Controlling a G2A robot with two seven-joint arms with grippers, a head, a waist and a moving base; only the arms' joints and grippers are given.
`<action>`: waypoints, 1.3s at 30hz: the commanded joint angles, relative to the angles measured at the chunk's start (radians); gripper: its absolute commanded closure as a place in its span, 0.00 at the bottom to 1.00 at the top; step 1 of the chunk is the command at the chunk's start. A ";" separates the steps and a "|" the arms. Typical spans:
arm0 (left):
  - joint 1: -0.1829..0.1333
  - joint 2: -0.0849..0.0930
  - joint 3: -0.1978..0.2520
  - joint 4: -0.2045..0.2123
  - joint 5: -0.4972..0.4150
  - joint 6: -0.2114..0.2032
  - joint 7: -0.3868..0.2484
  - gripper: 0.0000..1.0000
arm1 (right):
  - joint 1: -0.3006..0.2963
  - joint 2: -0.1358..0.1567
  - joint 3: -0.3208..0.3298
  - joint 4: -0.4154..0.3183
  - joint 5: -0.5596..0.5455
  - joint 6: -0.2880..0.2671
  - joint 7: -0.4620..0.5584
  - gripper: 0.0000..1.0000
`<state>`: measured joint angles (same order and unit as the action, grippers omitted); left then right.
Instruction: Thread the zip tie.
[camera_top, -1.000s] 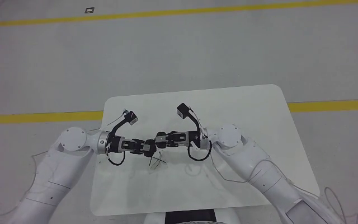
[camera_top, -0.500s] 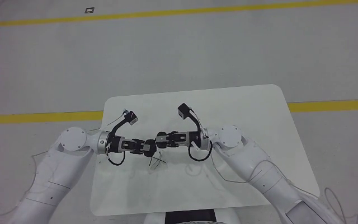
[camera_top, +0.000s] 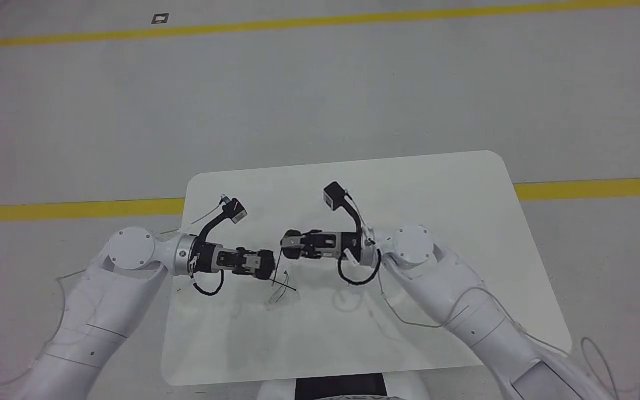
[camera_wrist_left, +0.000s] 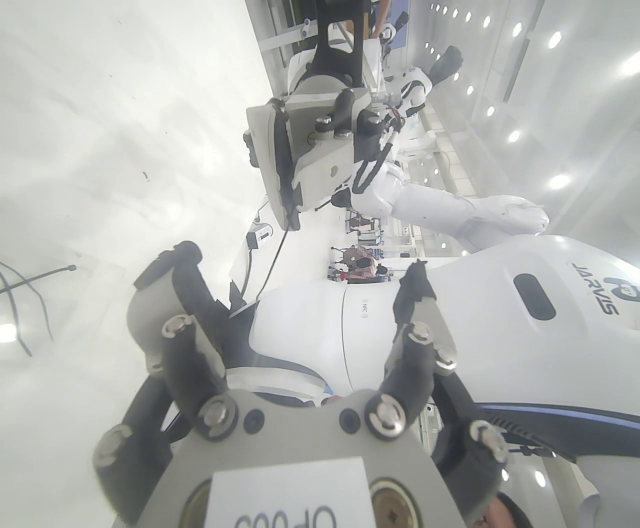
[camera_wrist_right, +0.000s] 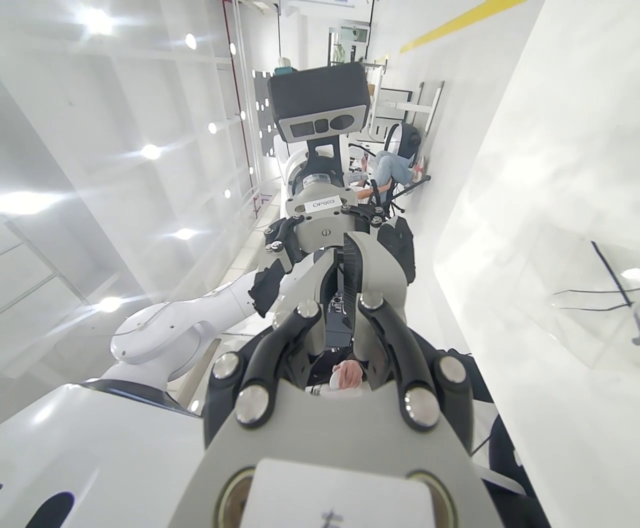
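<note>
Black zip ties (camera_top: 281, 288) on white table (camera_top: 440, 200), left gripper (camera_top: 271, 263) splayed nearby

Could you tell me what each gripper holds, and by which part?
The right gripper pinches what looks like a zip tie by one end; left gripper open, empty.

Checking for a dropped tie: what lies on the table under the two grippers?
Thin black zip ties lie crossed on the white table, near the gap between the left gripper and right gripper. The tabletop directly beneath them is clear.
</note>
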<state>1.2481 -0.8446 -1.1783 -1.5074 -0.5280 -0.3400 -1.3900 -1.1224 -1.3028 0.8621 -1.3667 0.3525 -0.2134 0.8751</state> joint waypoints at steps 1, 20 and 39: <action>0.000 0.000 0.000 0.000 0.000 0.000 0.000 0.00 | -0.007 0.001 0.011 0.004 0.011 -0.006 -0.022 1.00; 0.016 -0.002 0.010 0.015 0.029 0.000 0.076 0.00 | -0.057 0.002 0.047 -0.014 0.012 -0.027 -0.155 1.00; 0.043 -0.027 0.001 0.069 -0.033 0.003 0.210 0.00 | -0.114 0.001 0.076 -0.027 0.037 -0.040 -0.287 1.00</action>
<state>1.2892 -0.8709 -1.1809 -1.4359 -0.5650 -0.3394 -1.1963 -1.2360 -1.3020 0.9383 -1.3941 0.3898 -0.2534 0.5883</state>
